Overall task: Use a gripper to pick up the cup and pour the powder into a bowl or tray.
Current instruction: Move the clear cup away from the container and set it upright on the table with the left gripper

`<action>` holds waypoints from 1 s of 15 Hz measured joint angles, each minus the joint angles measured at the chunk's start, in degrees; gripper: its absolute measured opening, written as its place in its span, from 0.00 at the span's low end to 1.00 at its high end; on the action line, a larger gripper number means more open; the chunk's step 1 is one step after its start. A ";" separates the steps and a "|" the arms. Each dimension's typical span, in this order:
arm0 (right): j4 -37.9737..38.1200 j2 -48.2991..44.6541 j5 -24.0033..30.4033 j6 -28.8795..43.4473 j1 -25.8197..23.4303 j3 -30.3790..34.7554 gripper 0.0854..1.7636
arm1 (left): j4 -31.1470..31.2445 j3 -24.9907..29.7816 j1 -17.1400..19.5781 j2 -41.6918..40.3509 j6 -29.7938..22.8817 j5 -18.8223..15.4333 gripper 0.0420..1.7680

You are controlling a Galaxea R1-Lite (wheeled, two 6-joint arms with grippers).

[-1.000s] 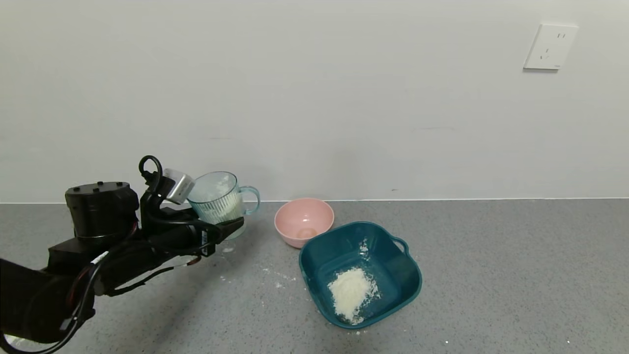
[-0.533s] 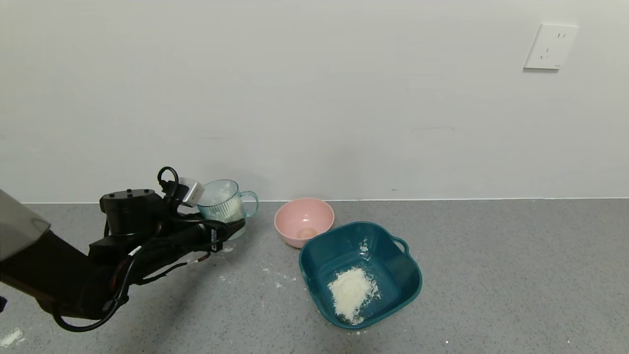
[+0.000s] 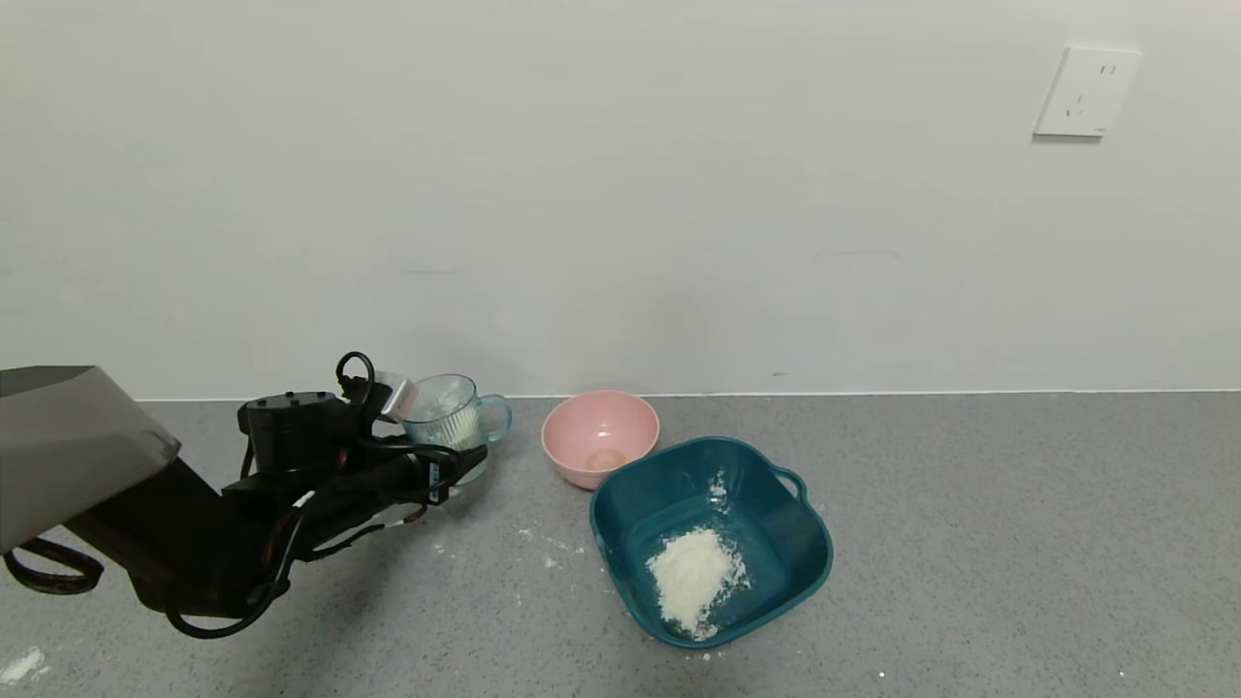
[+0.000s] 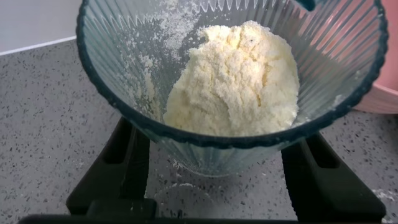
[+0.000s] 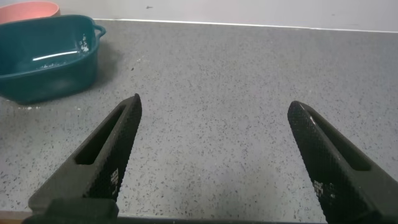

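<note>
- The left end effector, a black two-fingered claw with looped cables and a small silver-white box on its wrist, is clenched around the small clear pale-green ribbed glass cup at the left of the grey speckled table.
- In the left wrist view one black finger sits on each side of the cup's ribbed wall, low on the body.
- The cup stands close to upright, its loop handle pointing toward the round pink bowl, which sits near it by the wall.
- A clumpy mound of white powder lies inside the cup, with dust clinging to the inner wall.
- The dark teal rounded-square plastic basin sits just in front of the pink bowl, well apart from the cup, with a heap of white powder on its floor.
- Small flecks of powder dot the table between cup and basin.
- The right end effector hangs released above bare table, its fingers spread wide, with the teal basin off to one side.
- A white wall socket sits high on the wall.
</note>
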 joint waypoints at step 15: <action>0.00 0.00 0.00 0.02 0.04 0.00 0.97 | -2.62 -0.68 0.07 6.58 0.07 1.63 0.80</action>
